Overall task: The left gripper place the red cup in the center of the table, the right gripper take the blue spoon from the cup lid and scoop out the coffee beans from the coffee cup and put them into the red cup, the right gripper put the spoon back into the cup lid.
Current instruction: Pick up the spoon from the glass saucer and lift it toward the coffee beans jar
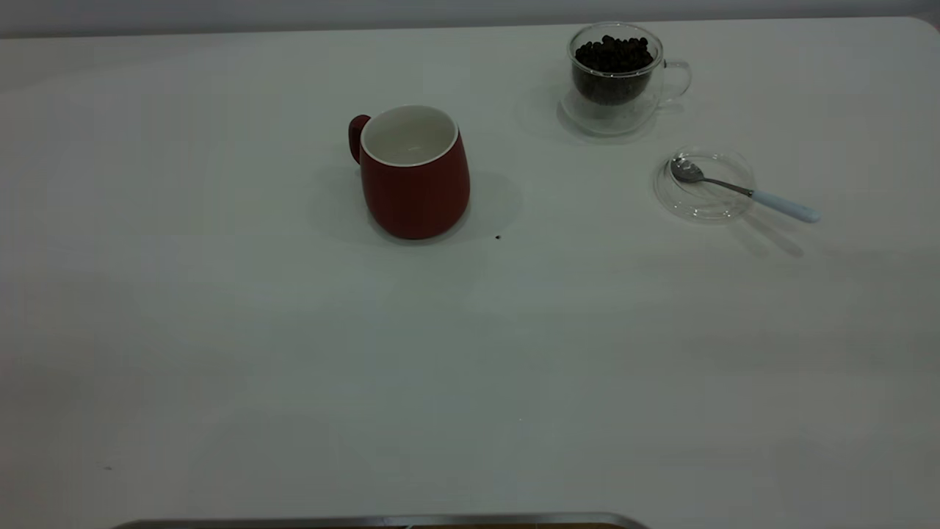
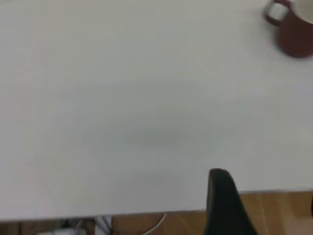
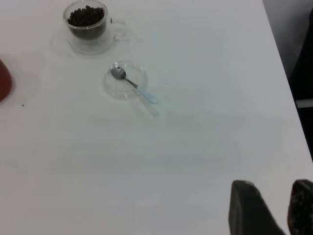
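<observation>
Left to right across the plain white counter (image 1: 220, 353). The dark red ceramic mug with white inside (image 1: 415, 173) stands upright near the middle of the counter, handle turned left; its interior looks empty, so the placing step appears done and the scooping not yet begun. One dark speck (image 1: 498, 237) lies just beside the mug's base. Farther right and toward the back, the clear double-walled glass cup (image 1: 617, 77) holds a full heap of dark roasted coffee beans (image 1: 614, 53). In front of it, apart, the round clear glass lid (image 1: 703, 185) carries the small metal spoon with a pale-blue handle (image 1: 742, 191), bowl inside, handle overhanging the rim.

Left pincer (image 2: 225, 205): one dark finger shows past the counter's edge, over wood flooring; it is open. Right pincer (image 3: 271, 208): jaws narrowly parted, empty, well apart from the spoon.
</observation>
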Controlling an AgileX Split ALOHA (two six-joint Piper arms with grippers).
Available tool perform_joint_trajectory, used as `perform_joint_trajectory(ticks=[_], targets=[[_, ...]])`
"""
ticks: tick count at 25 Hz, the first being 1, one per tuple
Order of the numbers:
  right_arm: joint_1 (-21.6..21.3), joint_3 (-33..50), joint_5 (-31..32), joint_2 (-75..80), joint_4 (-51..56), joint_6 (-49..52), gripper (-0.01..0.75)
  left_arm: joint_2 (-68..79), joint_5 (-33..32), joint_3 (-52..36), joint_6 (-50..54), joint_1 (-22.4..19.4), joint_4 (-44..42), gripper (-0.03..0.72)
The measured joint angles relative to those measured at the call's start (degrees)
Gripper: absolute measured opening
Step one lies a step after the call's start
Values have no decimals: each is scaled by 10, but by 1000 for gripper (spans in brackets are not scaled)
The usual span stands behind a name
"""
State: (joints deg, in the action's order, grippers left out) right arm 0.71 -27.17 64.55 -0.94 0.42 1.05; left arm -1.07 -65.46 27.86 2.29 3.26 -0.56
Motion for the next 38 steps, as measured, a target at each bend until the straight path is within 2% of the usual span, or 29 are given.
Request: perform_joint_trajectory(ticks=[4, 19, 23, 28, 30, 38], targets=[[0, 0, 0, 0, 0, 0, 238, 0, -1, 0, 0, -37, 0, 482], [0, -3, -8, 0, 34, -3, 240, 0, -1, 0, 0, -39, 0, 482], [0, -12, -69, 42, 89, -32, 298, 0, -1, 0, 1, -39, 0, 482], [0, -12, -151, 185, 121, -79, 453, 0, -1, 0, 2, -39, 0, 482], [0, -12, -192, 251, 143, -100, 492, 0, -1, 0, 2, -39, 0, 482], [0, -12, -373, 553, 312, -224, 509, 0, -2, 0, 2, -39, 0, 482]])
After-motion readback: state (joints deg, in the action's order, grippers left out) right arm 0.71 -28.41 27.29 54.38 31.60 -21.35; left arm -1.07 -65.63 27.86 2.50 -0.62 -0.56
